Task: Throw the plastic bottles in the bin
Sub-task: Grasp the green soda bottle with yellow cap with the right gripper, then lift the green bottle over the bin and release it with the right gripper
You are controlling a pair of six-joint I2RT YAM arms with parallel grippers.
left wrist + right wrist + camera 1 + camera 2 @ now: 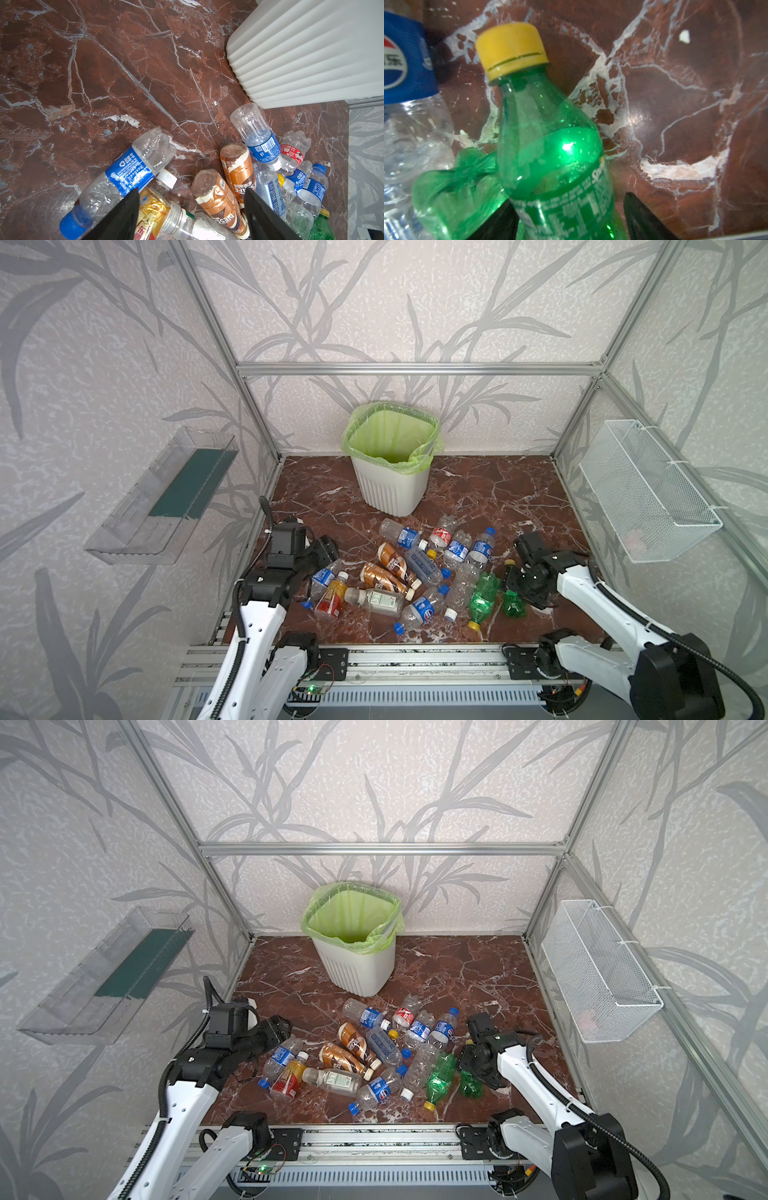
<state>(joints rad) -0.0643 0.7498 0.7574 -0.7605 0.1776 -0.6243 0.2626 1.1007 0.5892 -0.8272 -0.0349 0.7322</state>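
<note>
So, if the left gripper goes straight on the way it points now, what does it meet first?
Probably the nearer brown Nescafe bottle, lying right ahead of the left gripper; depth is unclear from this view.

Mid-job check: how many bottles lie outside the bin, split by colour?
Green bottles: 2
Brown-gold bottles: 2
Clear blue-labelled bottles: 6
Other clear bottles: 4
Total: 14, as far as the pile shows.
</note>
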